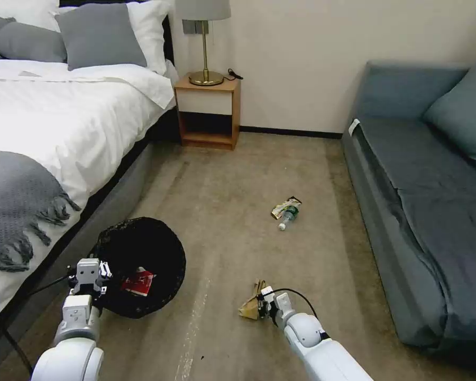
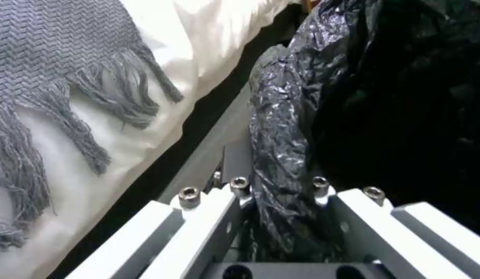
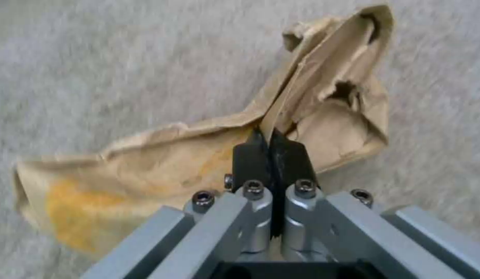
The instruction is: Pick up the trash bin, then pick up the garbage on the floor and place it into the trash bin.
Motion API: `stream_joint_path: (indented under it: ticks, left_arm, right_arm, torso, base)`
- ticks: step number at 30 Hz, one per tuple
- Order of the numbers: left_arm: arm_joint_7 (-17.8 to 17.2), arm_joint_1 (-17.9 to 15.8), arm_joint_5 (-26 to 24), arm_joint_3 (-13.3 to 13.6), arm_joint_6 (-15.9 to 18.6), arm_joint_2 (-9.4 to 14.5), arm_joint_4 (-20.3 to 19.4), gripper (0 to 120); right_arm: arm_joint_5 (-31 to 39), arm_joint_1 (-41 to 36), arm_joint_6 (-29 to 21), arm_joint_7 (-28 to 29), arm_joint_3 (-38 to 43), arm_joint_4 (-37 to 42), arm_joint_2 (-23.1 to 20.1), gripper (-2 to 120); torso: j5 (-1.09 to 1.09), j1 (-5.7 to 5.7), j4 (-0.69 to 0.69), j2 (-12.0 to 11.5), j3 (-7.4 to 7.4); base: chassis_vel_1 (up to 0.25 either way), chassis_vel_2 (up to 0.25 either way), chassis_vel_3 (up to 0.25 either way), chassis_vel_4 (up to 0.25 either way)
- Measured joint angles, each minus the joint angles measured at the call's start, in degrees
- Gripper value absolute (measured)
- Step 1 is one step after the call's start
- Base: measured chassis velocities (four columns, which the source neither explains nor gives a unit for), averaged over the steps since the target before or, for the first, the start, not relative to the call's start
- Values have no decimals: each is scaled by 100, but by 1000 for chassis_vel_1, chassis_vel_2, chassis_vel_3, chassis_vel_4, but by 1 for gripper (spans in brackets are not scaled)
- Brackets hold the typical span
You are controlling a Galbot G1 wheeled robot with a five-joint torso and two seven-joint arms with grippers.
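Pinched between the black pads [image 3: 250, 159] of the right gripper [image 3: 271, 135], the crumpled tan paper [image 3: 199, 162] is the closest thing to the lens in the right wrist view; the jaws are clamped tight on a raised fold near its middle, with no gap between them. Seen from the head, the right gripper [image 1: 263, 300] sits low over the carpet [image 1: 232, 174] with the paper [image 1: 250, 305] bunched just ahead of and beside its tips. I judge this piece to be very light, soft and easily torn, so a ridge or fold like the one now held is the sensible hold; a flat face would slip away. Over by the bed [image 1: 47, 116], the left gripper [image 1: 98, 275] is closed on the rim of the trash bin [image 1: 143, 248], and the left wrist view shows the crinkly black liner [image 2: 281, 135] squeezed between its fingers [image 2: 209, 217]. That liner looks thin and slippery, so the grip probably depends on catching the stiffer rim beneath it. Inside the bin, just beyond the left gripper, lies 1 red-and-white snack packet [image 1: 138, 282]. Well ahead of the right gripper, 2 more pieces lie touching on the carpet: the foil wrapper [image 1: 286, 206] and the small clear bottle [image 1: 287, 216]. The bottle is likely rigid and prone to rolling, best taken across its body; the wrapper is flimsy, best nipped at an edge.
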Motion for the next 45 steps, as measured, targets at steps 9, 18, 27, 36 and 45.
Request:
stream_joint_path:
  ticks: [9,18,27,36,45]
  left_arm:
    - [13,22,1,51,-41,-35,1,4]
    - [5,15,5,126,-91,-37,3,4]
    - [-6,11,-45,239,-265,-42,51,4]
    - [-109,44,68,527,-247,-115,-146,4]
    - [-220,45,108,858,-171,-249,-367,4]
  right_arm:
    - [119,-43,187,-49,305,631,-83,0]
    - [269,-248,378,-22,486,1626,-206,0]
    - [371,-593,784,-98,451,2769,-279,0]
    - [600,-1170,737,-139,63,4299,-330,0]
    - [934,-1285,879,-452,-420,4733,-275,0]
  torso:
    - [-1,0,0,0,0]
    - [-1,0,0,0,0]
    - [0,0,0,0,-1]
    - [0,0,0,0,-1]
    - [-1,0,0,0,-1]
  base:
    - [0,0,0,0]
    - [0,0,0,0]
    - [0,0,0,0]
    - [0,0,0,0]
    - [0,0,0,0]
